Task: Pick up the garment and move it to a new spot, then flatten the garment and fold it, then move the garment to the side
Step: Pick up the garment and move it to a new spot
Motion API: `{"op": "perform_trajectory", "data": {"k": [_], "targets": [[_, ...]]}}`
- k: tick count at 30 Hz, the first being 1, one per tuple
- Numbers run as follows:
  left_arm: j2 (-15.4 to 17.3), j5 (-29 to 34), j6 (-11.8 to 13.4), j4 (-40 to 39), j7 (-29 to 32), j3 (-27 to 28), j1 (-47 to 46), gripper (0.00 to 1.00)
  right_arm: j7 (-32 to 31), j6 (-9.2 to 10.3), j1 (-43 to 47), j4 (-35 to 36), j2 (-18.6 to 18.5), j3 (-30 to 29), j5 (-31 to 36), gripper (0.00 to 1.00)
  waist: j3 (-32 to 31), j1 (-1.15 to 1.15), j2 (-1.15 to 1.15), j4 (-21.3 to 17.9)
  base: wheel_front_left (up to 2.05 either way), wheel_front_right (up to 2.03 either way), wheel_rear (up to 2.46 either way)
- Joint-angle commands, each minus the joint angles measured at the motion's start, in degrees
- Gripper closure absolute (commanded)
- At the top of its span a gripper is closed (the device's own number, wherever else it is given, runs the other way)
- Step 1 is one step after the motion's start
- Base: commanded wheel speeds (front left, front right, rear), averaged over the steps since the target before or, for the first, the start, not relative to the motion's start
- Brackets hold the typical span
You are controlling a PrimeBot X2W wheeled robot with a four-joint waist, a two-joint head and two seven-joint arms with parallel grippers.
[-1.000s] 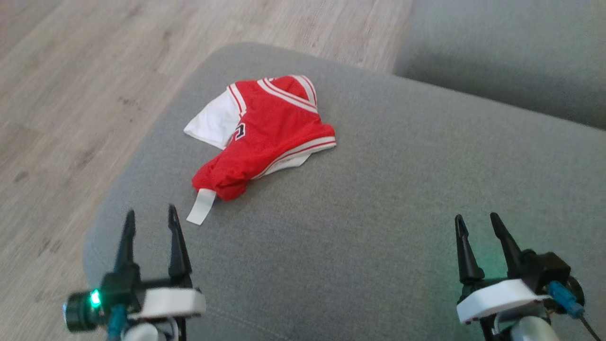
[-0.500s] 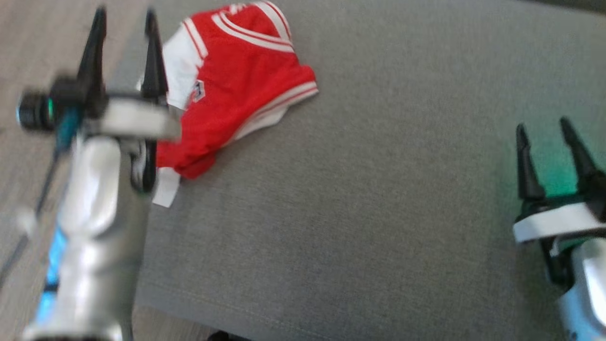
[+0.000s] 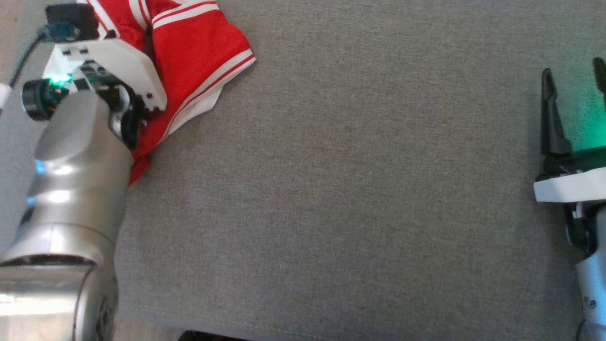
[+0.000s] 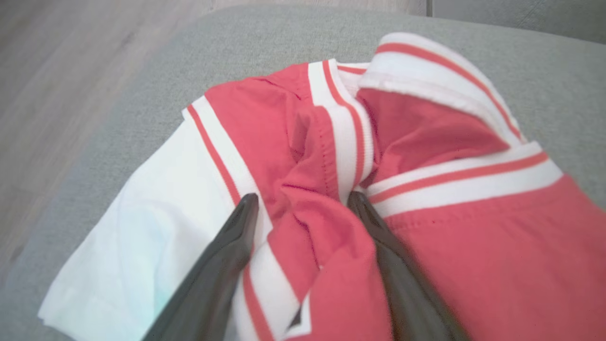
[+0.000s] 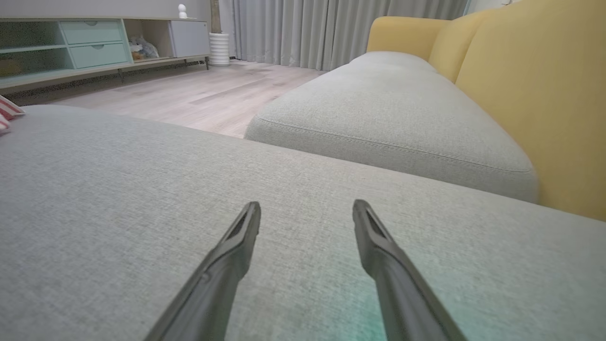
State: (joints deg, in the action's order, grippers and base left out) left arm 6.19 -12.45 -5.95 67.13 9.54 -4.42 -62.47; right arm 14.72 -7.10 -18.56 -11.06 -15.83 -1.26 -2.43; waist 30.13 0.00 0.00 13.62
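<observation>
The garment [image 3: 199,42], a red jersey with white striped trim and a white sleeve, lies crumpled at the far left of the grey cushion [image 3: 355,189]. My left arm [image 3: 80,156] reaches over it, and the wrist hides the fingers in the head view. In the left wrist view my left gripper [image 4: 300,201] stands open, fingertips down on the garment [image 4: 426,137] with a raised red fold between them. My right gripper [image 3: 573,68] hovers open over bare cushion at the far right, with nothing between its fingers [image 5: 307,204].
The cushion's left edge drops to a wooden floor [image 4: 57,71]. Beyond my right gripper sits a second grey cushion [image 5: 378,104] with a yellow sofa back [image 5: 535,85]. A low cabinet [image 5: 94,42] stands across the room.
The head camera has tilted down and closer. My left arm has reached forward and set its open fingers onto the garment. The right gripper stays open over the cushion.
</observation>
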Motion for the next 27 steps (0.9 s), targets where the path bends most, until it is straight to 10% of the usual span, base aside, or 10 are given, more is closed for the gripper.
{"op": "perform_trajectory", "data": {"k": [1, 2, 3, 4, 15, 27], "targets": [[1.97, -0.62, -0.67, 0.76, 2.05, 0.39, -0.47, 0.0, 0.28, -0.39, 1.5, 0.99, -0.97, 0.41, 0.69, 0.0, 0.48, 0.0, 0.0, -0.61, 0.0, 0.0, 0.0], [1.76, -0.92, -1.0, 1.54, 2.34, -0.02, -0.34, 0.03, 0.28, -0.39, 1.73, 0.96, -1.05, 0.06, 0.74, 0.0, 0.23, 0.0, 0.0, -0.55, 0.0, 0.0, 0.0], [1.92, -1.04, -1.19, 1.69, 1.46, -0.44, -0.33, 0.64, 0.28, -0.39, 1.89, 0.92, -1.16, -0.2, 0.73, 0.0, 0.08, 0.0, 0.0, -0.52, 0.0, 0.0, 0.0], [1.98, -1.27, -1.32, 1.66, 0.08, -0.74, -0.28, 1.0, 0.28, -0.39, 1.96, 0.88, -1.18, -0.49, 0.74, 0.0, -0.24, 0.0, 0.0, -0.44, 0.0, 0.0, 0.0], [1.27, -3.2, -1.52, -5.79, -16.59, -8.73, -6.93, 1.0, 0.28, -0.39, 1.96, 0.29, 2.72, -0.25, -0.25, 0.0, -9.34, 0.0, 0.0, -1.43, 0.0, 0.0, 0.0], [2.73, -9.15, -1.53, -21.37, -20.13, -20.84, -10.98, 1.0, 0.28, -0.39, 5.15, 4.11, 11.17, 0.16, -3.67, 0.0, -20.34, 0.0, 0.0, -14.67, 0.0, 0.0, 0.0]]}}
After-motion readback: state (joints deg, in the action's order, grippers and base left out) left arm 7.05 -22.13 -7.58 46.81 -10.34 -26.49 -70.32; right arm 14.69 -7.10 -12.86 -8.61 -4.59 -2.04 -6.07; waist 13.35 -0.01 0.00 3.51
